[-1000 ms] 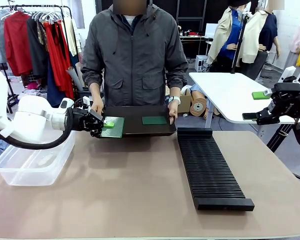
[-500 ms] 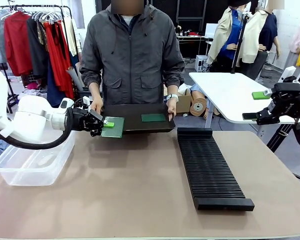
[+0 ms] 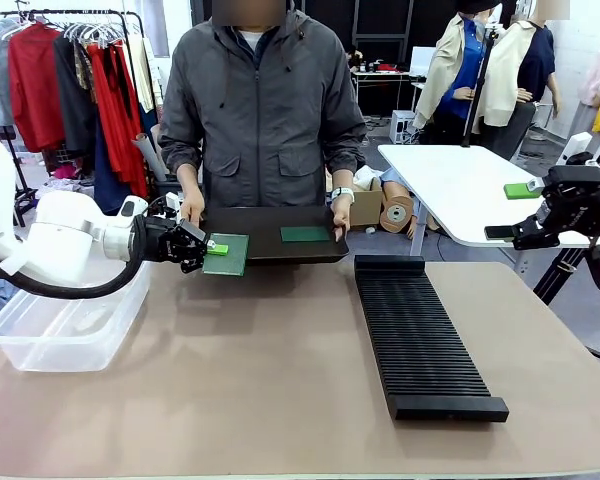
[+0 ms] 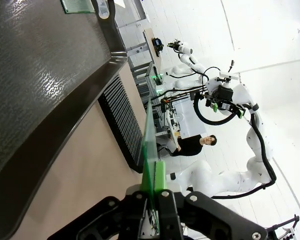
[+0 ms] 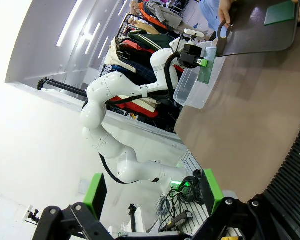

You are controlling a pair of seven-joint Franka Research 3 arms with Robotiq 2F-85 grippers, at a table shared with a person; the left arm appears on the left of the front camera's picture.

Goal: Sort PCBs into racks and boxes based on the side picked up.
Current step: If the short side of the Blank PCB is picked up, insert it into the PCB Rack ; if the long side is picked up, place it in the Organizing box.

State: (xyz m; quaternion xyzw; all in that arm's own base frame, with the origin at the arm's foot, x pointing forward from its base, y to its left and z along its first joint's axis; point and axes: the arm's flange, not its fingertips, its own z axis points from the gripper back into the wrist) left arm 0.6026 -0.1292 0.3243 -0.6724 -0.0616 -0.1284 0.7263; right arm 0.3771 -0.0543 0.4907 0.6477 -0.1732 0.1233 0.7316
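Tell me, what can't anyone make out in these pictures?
- Front view: the clear box has its far end behind the left arm.
- Left wrist view: the held PCB shows edge-on, so its faces are hidden.
- Front view: the other PCB on the tray is too small to read its pattern.
- Right wrist view: the rack is cut off by the picture's edge.

Edge-on in the left claw (image 4: pixel 155 176), the PCB (image 4: pixel 149 130) shows neither face clearly; beyond the claw, a second PCB (image 4: pixel 78 5) is cut by the top edge.

two pcbs (image 3: pixel 227 256) (image 3: pixel 306 234), one rack (image 3: pixel 420 332), one tub (image 3: pixel 75 338)
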